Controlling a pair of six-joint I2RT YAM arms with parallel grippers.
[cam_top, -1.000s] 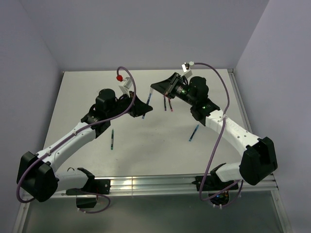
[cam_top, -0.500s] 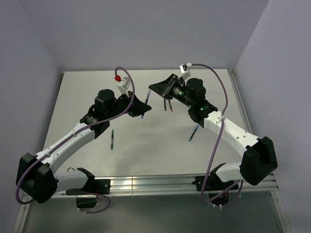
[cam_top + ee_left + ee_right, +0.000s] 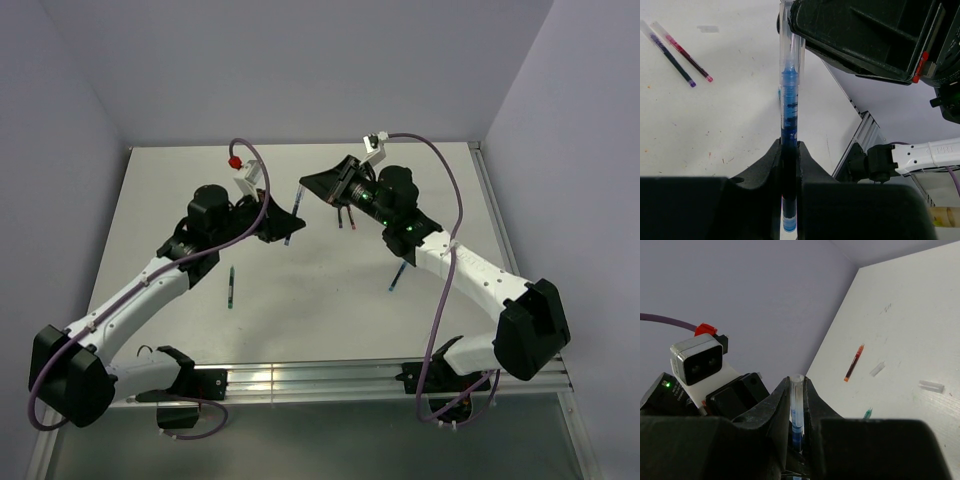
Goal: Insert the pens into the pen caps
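Observation:
My left gripper (image 3: 789, 146) is shut on a dark blue pen (image 3: 789, 107), which points up and away from it. The pen's far end sits inside a clear pen cap (image 3: 797, 390), and my right gripper (image 3: 797, 384) is shut on that cap. In the top view the two grippers meet above the back middle of the table: left gripper (image 3: 284, 228), right gripper (image 3: 312, 188). On the table lie a green-tipped pen (image 3: 231, 287), a light blue pen (image 3: 398, 275), a red pen (image 3: 853, 362), a purple pen (image 3: 671, 60) and two loose caps (image 3: 877, 369) (image 3: 931, 386).
The white table (image 3: 300, 310) has a metal rail (image 3: 330, 378) along its near edge and grey walls round the other sides. The left arm's wrist camera (image 3: 696, 360) is close in front of my right gripper. Purple cables loop above both arms.
Both grippers have shifted left about equally, keeping the gap between them. The cap now sits over the pen's end. Both grips are unchanged.

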